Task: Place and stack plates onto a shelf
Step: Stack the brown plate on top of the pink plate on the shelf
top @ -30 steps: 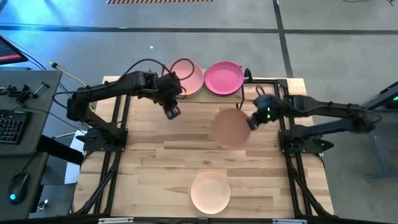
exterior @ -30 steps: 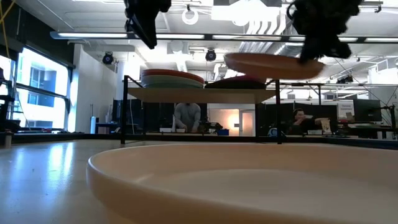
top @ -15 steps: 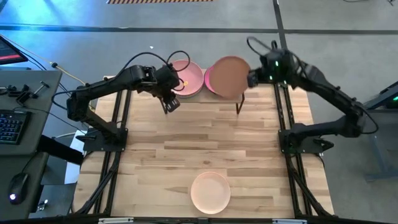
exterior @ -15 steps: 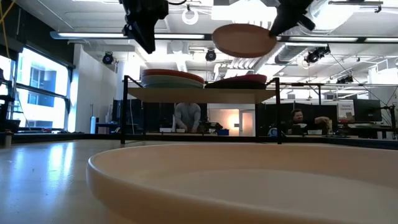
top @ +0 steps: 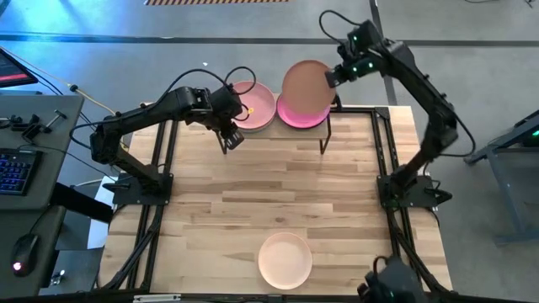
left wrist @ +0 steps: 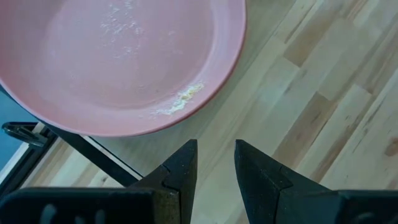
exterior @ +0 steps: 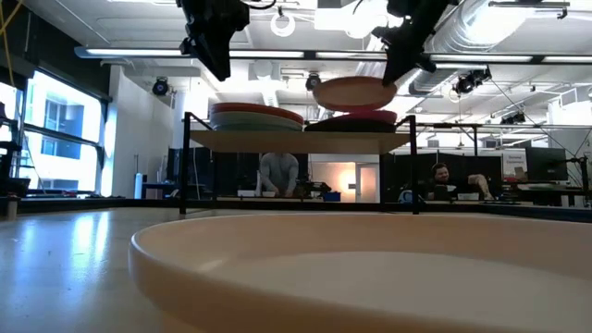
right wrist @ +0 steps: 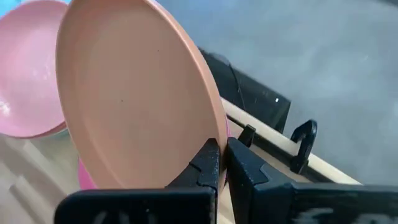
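The shelf (exterior: pixel 301 140) stands at the table's far edge. On its left half lies a stack topped by the pink plate (top: pixel 255 104), also in the left wrist view (left wrist: pixel 118 62). On its right half lies a stack topped by the magenta plate (top: pixel 301 115). My right gripper (top: pixel 331 76) is shut on the tan-brown plate (top: pixel 305 82) just above the magenta plate (exterior: pixel 356 118). My left gripper (top: pixel 231 140) hangs narrowly open and empty in front of the left stack. The cream plate (top: pixel 285 259) rests bottom down near the table's near edge. My right gripper pinches the tan-brown plate's rim (right wrist: pixel 210 138) between its two fingers, one on the upper face and one on the underside. The fingers come from the table's right and far side. The plate (exterior: pixel 354 92) is lifted clear, nearly level, above the right stack.
The shelf's black legs (top: pixel 322 139) stand on the wooden tabletop (top: pixel 278 194). A black clamp (right wrist: pixel 303 140) and frame rail sit behind the shelf. People sit at desks in the room beyond the table (exterior: pixel 277 171).
My right gripper has carried the tan-brown plate from over the table's middle up and toward the far edge, and now holds it over the magenta plate on the shelf. It has stayed shut on the plate's rim. My left gripper has barely moved.
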